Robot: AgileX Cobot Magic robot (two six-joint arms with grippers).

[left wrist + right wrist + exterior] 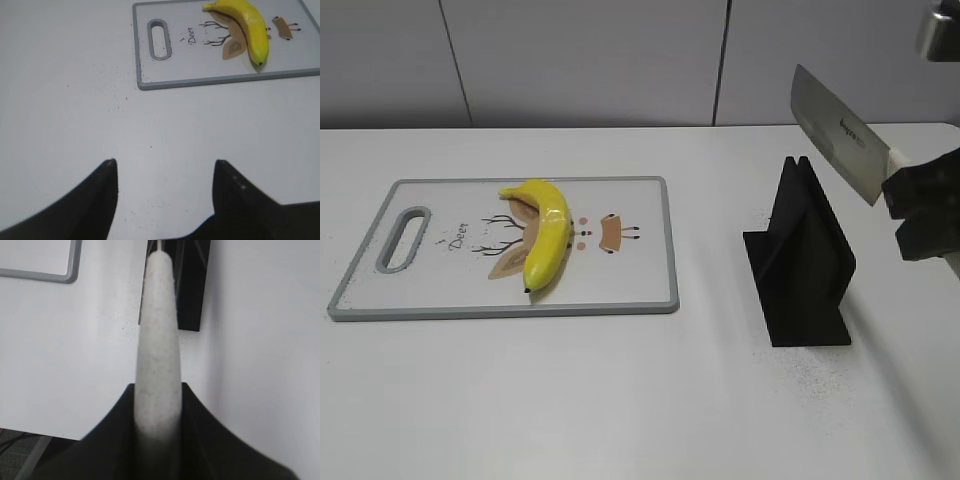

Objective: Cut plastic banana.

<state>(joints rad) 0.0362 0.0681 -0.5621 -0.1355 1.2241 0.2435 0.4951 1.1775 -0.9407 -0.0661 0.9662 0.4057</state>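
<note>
Nearest in the right wrist view, the right gripper was clamped on the pale, rounded handle of the knife; the exterior view also showed the grip. The exterior view alone showed the broad, shiny steel blade, raised and tilted above the black knife stand, not touching it. The stand was matte, with a slot at its top. In the left wrist view, the left gripper was spread wide over the bare white table, its dark fingers holding nothing. Farther away, the smooth yellow plastic banana lay curved on the white cutting board, which had a grey rim, a handle hole and a deer drawing.
</note>
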